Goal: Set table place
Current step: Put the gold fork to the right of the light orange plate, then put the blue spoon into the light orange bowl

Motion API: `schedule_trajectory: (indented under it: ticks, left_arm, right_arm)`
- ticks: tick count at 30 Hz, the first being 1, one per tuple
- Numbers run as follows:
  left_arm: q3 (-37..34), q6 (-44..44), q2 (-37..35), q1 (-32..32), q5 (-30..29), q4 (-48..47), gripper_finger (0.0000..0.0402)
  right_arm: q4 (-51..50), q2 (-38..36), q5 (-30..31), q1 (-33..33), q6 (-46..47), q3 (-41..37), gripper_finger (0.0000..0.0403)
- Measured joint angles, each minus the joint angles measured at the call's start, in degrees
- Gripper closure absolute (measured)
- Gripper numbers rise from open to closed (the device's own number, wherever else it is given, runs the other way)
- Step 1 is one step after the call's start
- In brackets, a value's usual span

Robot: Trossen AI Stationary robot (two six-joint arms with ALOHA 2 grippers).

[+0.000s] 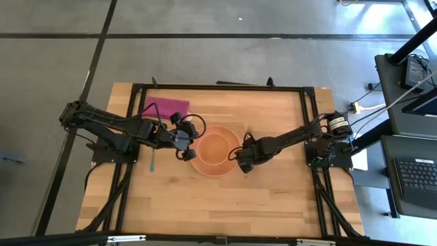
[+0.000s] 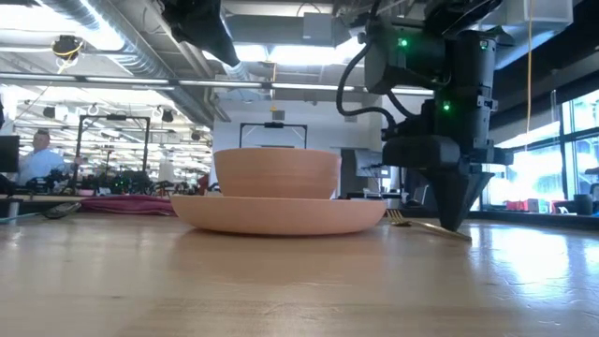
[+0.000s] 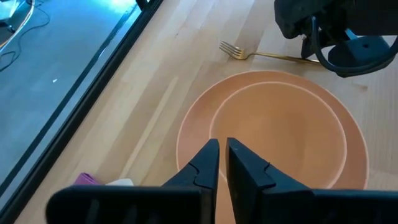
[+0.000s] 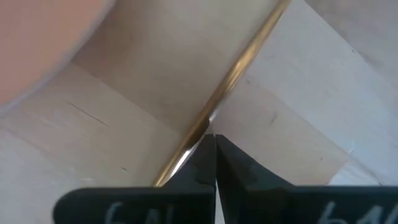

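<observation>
A salmon bowl stands on a salmon plate at the middle of the table. A gold fork lies flat on the table just right of the plate. My right gripper points down at the fork's handle and is shut above it. My left gripper is shut and empty, raised over the plate's left rim. The fork's tines point toward the table's far edge. My right gripper meets the fork's handle with its shut fingertips, coming from above and pointing down. The handle runs slantwise under the tips, which hide the exact spot of contact. The fork lies flat on the table.
A purple napkin lies at the far left of the table. A thin teal utensil lies left of the plate, near my left arm. Bare wood stretches along the near side. A person sits in the room beyond.
</observation>
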Motion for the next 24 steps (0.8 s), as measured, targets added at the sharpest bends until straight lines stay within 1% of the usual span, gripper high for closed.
schedule_trajectory:
  ticks: [6, 9, 12, 16, 17, 19, 24]
  left_arm:
    - [0.0, 0.0, 0.0, 0.0, 0.0, 0.0, 0.0366]
    - [0.0, 0.0, 0.0, 0.0, 0.0, 0.0, 0.0362]
    - [0.0, 0.0, 0.0, 0.0, -0.7, 0.0, 0.0359]
    - [0.0, 0.0, 0.0, 0.0, -0.8, 0.0, 0.036]
    - [0.0, 0.0, 0.0, 0.0, -0.7, 0.0, 0.0362]
    - [0.0, -0.6, 0.0, 0.0, 0.1, -0.1, 0.0367]
    - [-2.6, -6.7, 0.0, 0.0, 3.2, -0.6, 0.038]
  right_arm:
    - [2.6, 0.0, -0.1, 0.0, -0.8, 0.0, 0.0399]
    - [2.2, 0.0, -0.1, 0.0, -2.0, 0.0, 0.04]
    - [0.5, 0.0, -0.1, 0.0, -2.5, 0.2, 0.0401]
    - [-6.1, 0.0, 0.1, 0.0, -3.7, 3.9, 0.0396]
    - [-8.7, 0.0, 0.7, 0.2, -3.8, 5.5, 0.0395]
    - [-12.9, 0.0, 3.8, 1.2, -4.9, 9.4, 0.0394]
    - [-19.6, -0.2, 14.2, 5.8, -9.2, 20.6, 0.0393]
